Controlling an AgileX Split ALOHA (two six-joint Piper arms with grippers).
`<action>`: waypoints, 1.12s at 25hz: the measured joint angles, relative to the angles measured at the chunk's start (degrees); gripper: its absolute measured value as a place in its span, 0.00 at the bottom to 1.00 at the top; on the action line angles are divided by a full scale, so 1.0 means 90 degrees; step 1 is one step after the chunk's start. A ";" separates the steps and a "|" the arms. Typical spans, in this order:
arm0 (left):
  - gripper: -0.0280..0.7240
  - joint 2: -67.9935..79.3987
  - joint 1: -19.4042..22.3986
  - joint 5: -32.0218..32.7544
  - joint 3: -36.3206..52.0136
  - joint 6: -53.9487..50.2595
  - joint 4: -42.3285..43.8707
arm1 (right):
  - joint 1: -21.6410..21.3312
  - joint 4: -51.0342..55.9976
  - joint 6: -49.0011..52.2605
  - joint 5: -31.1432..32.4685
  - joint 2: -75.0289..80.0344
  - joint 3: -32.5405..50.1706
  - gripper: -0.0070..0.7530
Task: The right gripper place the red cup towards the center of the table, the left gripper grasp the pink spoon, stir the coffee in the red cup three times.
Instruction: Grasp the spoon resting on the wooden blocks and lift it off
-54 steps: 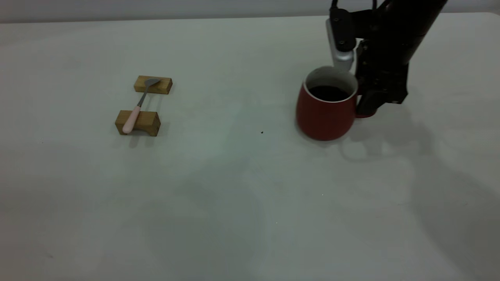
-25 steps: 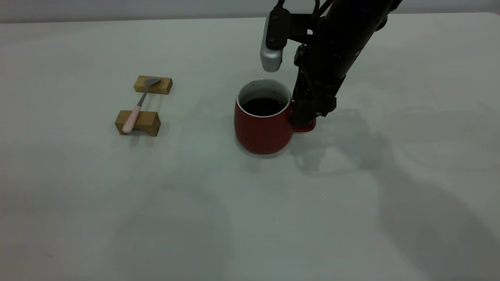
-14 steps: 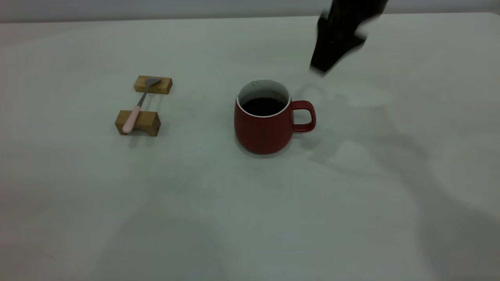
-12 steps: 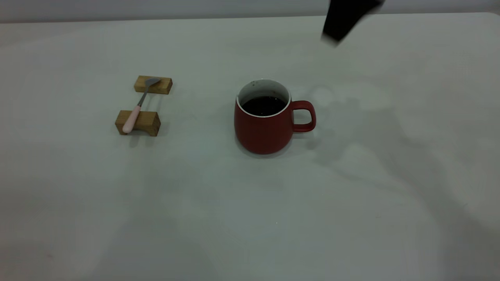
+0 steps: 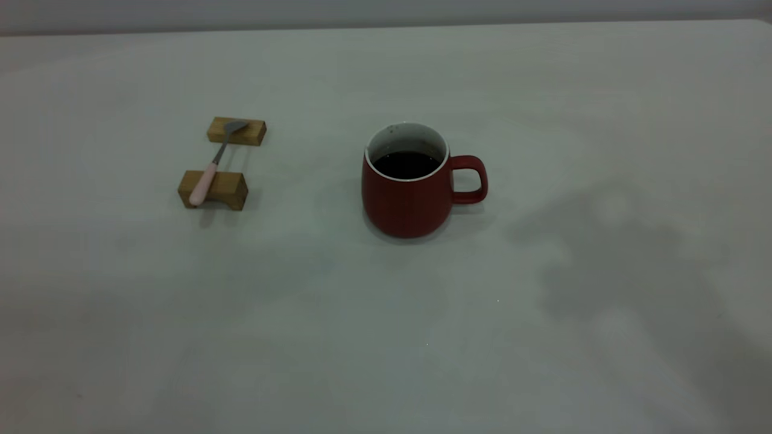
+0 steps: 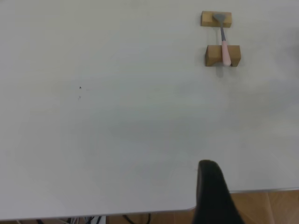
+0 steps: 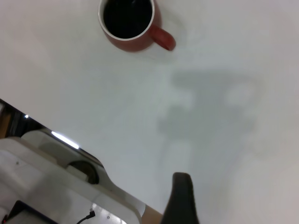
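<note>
The right claw point(image 7: 183, 198) has gone from the exterior view, where it was pulling up and away from the cup half a second ago; only its shadow is lying on the worktop point(image 5: 386, 337) to the right. In its own wrist view just one dark finger is showing, so I cannot tell whether it is spread or pressed together. The left claw point(image 6: 212, 191) is likewise showing a single dark finger at the worktop's edge, its state hidden too. The red cup point(image 5: 410, 181) is standing upright where it was set down, near the worktop's middle, handle pointing right, and is holding dark coffee point(image 5: 406, 164). Well apart to its left, the pink spoon point(image 5: 214, 161) is lying untouched across two wooden blocks point(image 5: 213, 189).
</note>
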 joint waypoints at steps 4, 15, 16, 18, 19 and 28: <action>0.71 0.0000 0.0000 0.0000 0.0000 0.0000 0.0000 | 0.0000 -0.0152 0.0181 0.0026 -0.1087 0.0846 0.94; 0.71 0.0000 0.0000 0.0000 0.0000 0.0000 0.0000 | -0.0509 -0.0285 0.0806 0.0064 -0.5245 0.4054 0.92; 0.71 0.0000 0.0000 0.0000 0.0000 0.0000 0.0000 | -0.0639 -0.0293 0.0806 0.0016 -0.5667 0.4327 0.92; 0.71 0.0000 0.0000 0.0000 0.0000 0.0000 0.0000 | -0.0851 -0.0293 0.0821 -0.0099 -0.6404 0.4733 0.91; 0.71 0.0000 0.0000 0.0000 0.0000 0.0000 0.0000 | -0.0965 -0.0293 0.0850 -0.0143 -0.6780 0.4911 0.91; 0.71 0.0000 0.0000 0.0000 0.0000 0.0000 0.0000 | -0.1785 -0.0338 0.1029 -0.0569 -0.8721 0.5744 0.91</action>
